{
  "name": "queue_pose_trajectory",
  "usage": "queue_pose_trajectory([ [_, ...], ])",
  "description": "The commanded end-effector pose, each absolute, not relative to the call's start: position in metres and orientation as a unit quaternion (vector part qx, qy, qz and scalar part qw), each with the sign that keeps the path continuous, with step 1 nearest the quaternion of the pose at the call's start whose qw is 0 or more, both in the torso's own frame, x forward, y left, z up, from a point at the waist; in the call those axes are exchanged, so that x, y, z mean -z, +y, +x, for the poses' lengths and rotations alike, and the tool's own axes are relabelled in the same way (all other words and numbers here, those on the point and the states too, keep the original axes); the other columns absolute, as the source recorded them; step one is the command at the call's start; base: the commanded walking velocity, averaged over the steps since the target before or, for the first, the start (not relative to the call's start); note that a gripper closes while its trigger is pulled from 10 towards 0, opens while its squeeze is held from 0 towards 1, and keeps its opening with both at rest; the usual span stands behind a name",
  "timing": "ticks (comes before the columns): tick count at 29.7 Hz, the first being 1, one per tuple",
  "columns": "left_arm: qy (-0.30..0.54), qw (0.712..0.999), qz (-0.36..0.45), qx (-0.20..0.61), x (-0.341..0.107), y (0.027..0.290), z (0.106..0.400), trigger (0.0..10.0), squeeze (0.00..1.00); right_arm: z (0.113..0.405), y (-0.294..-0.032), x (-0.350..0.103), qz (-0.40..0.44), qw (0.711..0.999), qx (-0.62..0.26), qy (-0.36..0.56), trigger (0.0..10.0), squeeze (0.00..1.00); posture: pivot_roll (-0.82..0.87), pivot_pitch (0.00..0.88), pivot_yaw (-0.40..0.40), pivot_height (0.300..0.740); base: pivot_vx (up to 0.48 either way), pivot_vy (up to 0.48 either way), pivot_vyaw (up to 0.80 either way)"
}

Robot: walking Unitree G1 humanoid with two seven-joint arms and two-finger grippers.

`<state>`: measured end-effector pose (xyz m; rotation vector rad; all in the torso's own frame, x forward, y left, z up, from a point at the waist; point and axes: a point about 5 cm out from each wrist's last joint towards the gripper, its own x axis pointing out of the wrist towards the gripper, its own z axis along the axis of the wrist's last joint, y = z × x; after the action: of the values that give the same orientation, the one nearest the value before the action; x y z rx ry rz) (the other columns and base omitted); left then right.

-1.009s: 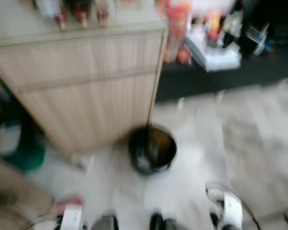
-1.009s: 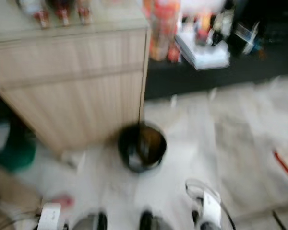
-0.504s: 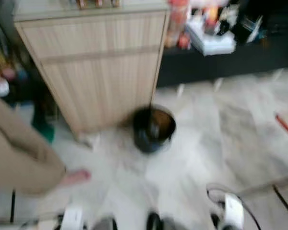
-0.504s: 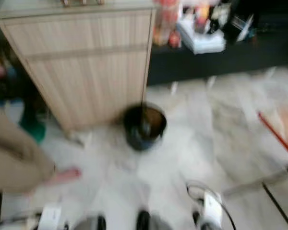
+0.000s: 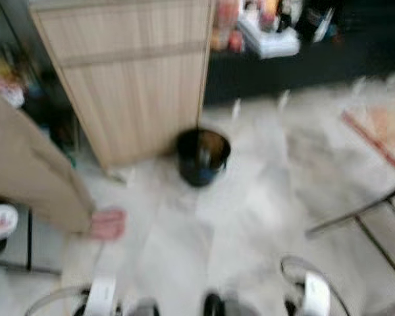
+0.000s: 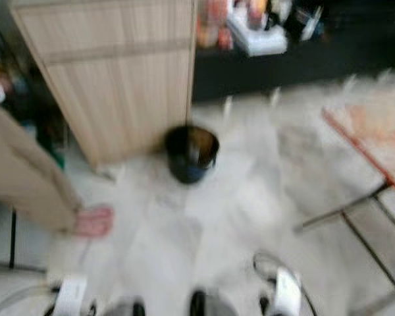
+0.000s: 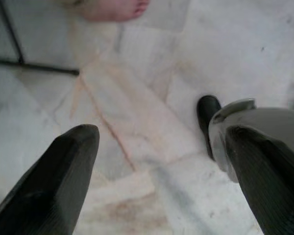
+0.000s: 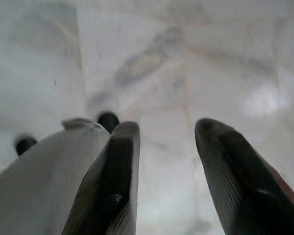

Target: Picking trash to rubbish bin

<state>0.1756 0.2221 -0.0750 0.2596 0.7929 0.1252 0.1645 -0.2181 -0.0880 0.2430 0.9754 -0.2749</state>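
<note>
Well, you are looking down at a pale marble floor (image 5: 250, 217), and the head views are blurry. The black rubbish bin (image 5: 203, 155) stands on the floor at about 12 o'clock from you, just beside the corner of a wooden cabinet (image 5: 131, 72). A person's bare foot (image 5: 107, 224) is at 10 o'clock. Your left tool (image 7: 161, 147) hangs over the floor with its fingers spread wide and holds nothing. Your right tool (image 8: 166, 147) is also parted and empty. A metal chair leg (image 5: 355, 214) is at 2 o'clock.
</note>
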Motion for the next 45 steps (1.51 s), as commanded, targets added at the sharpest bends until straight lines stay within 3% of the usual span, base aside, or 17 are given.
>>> queue_pose_trajectory([
  [1, 0.412, 0.900, 0.131, -0.056, 0.082, 0.225, 0.161, 10.0, 0.00, 0.171, -0.216, 0.085, 0.122, 0.872, 0.135, 0.455, 10.0, 0.00, 0.10, 0.189, -0.033, 0.740, 0.000, 0.000, 0.00],
  [8, 0.411, 0.896, 0.154, -0.062, 0.074, 0.248, 0.166, 10.0, 0.00, 0.181, -0.191, 0.085, 0.150, 0.874, 0.125, 0.445, 10.0, 0.00, 0.10, 0.133, 0.046, 0.740, 0.000, 0.000, 0.00],
  [14, 0.405, 0.897, 0.154, -0.085, 0.066, 0.265, 0.174, 10.0, 0.00, 0.181, -0.183, 0.086, 0.156, 0.873, 0.121, 0.445, 10.0, 0.00, 0.13, 0.120, 0.063, 0.740, 0.000, 0.000, 0.00],
  [20, 0.402, 0.897, 0.155, -0.095, 0.063, 0.274, 0.172, 10.0, 0.00, 0.179, -0.180, 0.087, 0.148, 0.874, 0.110, 0.450, 10.0, 0.00, 0.15, 0.121, 0.064, 0.740, 0.000, 0.000, 0.00],
  [23, 0.414, 0.890, 0.157, -0.111, 0.065, 0.288, 0.155, 10.0, 0.00, 0.177, -0.176, 0.088, 0.148, 0.873, 0.108, 0.453, 10.0, 0.00, 0.17, 0.122, 0.086, 0.740, 0.000, 0.000, 0.00],
  [45, 0.417, 0.885, 0.168, -0.120, 0.059, 0.306, 0.148, 10.0, 0.00, 0.181, -0.166, 0.088, 0.163, 0.872, 0.109, 0.448, 10.0, 0.00, 0.22, 0.142, 0.125, 0.740, 0.000, 0.000, 0.00],
])
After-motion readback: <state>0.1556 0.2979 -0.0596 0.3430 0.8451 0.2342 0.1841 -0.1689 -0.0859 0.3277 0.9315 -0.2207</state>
